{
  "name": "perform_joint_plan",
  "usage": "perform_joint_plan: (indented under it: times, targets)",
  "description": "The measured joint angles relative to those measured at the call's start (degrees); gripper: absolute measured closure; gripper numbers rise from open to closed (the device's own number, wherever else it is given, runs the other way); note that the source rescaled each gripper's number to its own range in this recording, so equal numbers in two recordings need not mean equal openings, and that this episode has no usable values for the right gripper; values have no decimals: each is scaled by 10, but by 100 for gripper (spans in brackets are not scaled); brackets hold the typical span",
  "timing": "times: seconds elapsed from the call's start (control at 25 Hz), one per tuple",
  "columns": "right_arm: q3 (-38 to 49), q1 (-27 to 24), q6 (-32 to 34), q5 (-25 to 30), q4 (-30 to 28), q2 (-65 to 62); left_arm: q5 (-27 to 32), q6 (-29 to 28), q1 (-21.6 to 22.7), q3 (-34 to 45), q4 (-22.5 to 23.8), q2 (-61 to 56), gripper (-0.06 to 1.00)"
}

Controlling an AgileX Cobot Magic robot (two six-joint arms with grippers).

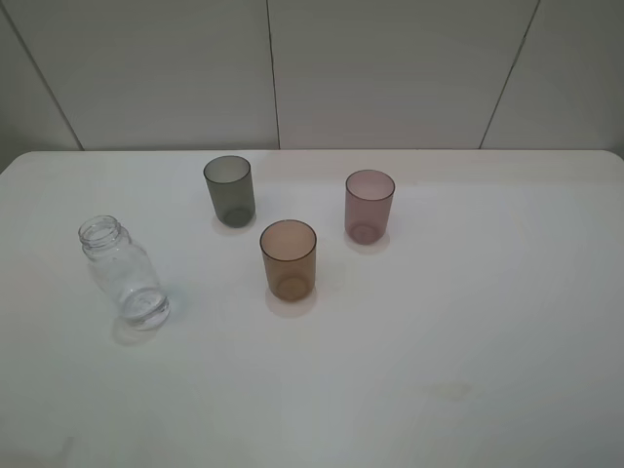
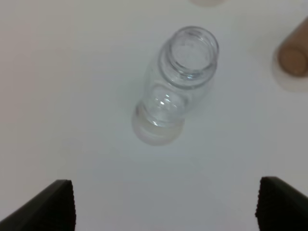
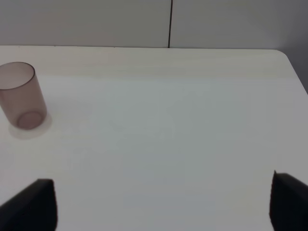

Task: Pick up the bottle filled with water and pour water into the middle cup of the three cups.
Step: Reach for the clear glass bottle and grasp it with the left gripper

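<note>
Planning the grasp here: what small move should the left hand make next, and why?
Probably lower and advance the left hand until its wide-open jaws straddle the bottle. The bottle stands upright, uncapped and untouched on the table, ahead of the jaws, and nothing lies between them.

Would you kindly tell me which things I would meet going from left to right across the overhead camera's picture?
clear bottle → dark grey cup → amber-brown cup → pinkish cup
</note>
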Motion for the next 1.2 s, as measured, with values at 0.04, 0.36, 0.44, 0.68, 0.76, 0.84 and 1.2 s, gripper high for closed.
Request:
perform_joint_plan:
  times: [0.04, 0.36, 0.44, 0.68, 0.76, 0.84, 1.2]
  targets:
    - [0, 0, 0, 0, 0, 0, -6, 9, 0, 0, -14, 31, 11]
    - [0, 0, 0, 0, 0, 0, -67, 74, -2, 2, -40, 140, 11]
    - [0, 0, 0, 0, 0, 0, -96, 104, -18, 9, -36, 150, 11]
    - [0, 0, 0, 0, 0, 0, -168, 151, -68, 50, -34, 155, 11]
    - [0, 0, 0, 0, 0, 0, -179, 154, -70, 61, -22, 155, 11]
    - [0, 0, 0, 0, 0, 0, -190, 157, -70, 73, -1, 155, 11]
    - [0, 0, 0, 0, 0, 0, -338, 184, -70, 153, 17, 155, 11]
